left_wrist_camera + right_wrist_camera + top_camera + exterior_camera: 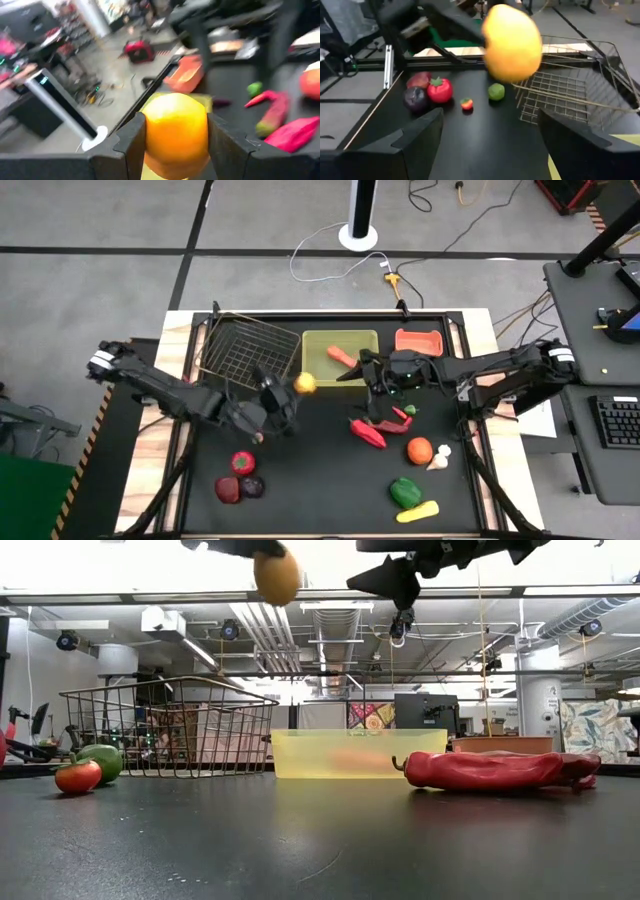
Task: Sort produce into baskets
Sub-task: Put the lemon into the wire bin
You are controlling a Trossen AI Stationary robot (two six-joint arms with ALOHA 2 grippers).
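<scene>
My left gripper (298, 388) is shut on a yellow lemon (307, 383), high above the table beside the near left corner of the yellow-green tray (340, 345). An orange carrot (342, 356) lies in that tray. My right gripper (375, 380) is open and empty, in the air at the tray's near right corner, facing the lemon (512, 42). The wire basket (245, 350) stands left of the tray and the salmon bin (418, 340) right of it. Red chilies (368, 432), a tomato (419, 450), garlic (438, 460) and a green pepper (404, 492) lie on the table. My left gripper pinches the lemon's two opposite sides (150, 135) between its two fingers (131, 142). The fingers reach from the table's left side toward the right. The lemon is lifted well clear of the table (277, 575).
A red pepper (241, 463), a purple beet (252, 487) and another red piece (227, 490) lie at the near left. A small lime (410, 409) lies by the chilies, a yellow piece (417, 510) near the front edge. Both arms are close over the tray's near side.
</scene>
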